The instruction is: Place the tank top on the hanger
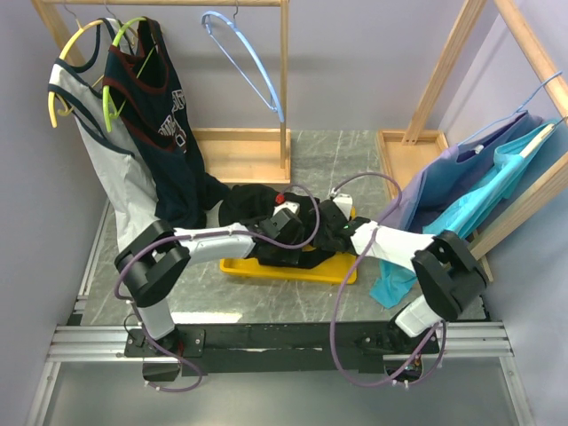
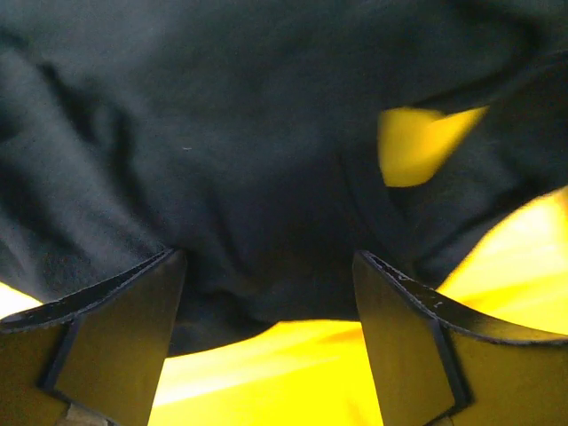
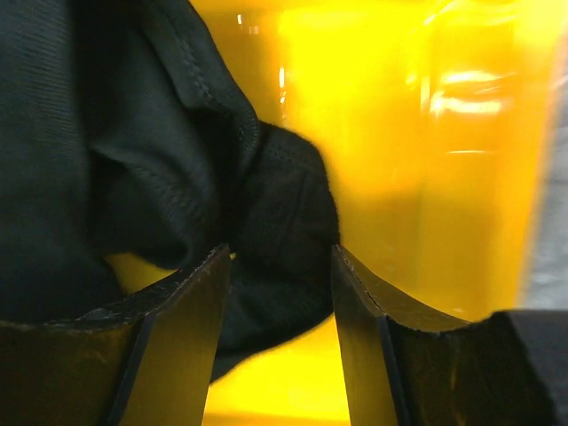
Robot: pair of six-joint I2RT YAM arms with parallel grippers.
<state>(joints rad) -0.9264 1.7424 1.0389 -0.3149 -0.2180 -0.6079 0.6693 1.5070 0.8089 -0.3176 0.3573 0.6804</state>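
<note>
Nearest you, your left gripper [image 2: 266,302] has its jaws spread wide. The tank top [image 2: 222,151] fills the upper part of the left wrist view and sags into the gap between the two fingers [image 2: 115,337], but neither one is pressed onto it. Your right gripper [image 3: 280,302] is narrower, roughly half open. A rounded fold of the black cloth sits between its jaws at the lower centre of the right wrist view and reaches both inner faces, though you cannot tell from here whether it is pinched. From above, both arms reach in toward the middle of the frame and meet over the yellow tray [image 1: 328,271], which lies on the grey marbled table [image 1: 266,306]. The tank top is heaped in that tray, directly under and between the two grippers. The heap is longest left to right across the frame and spills over the tray's far left edge. It is too crumpled to tell which end is the neck and which the hem. Farther back, at the upper centre, the hanger [image 1: 257,71] hangs by its hook from a wooden rail [image 1: 177,3], well apart from the tank top, turned so that its length slants from upper left down to lower right.
</note>
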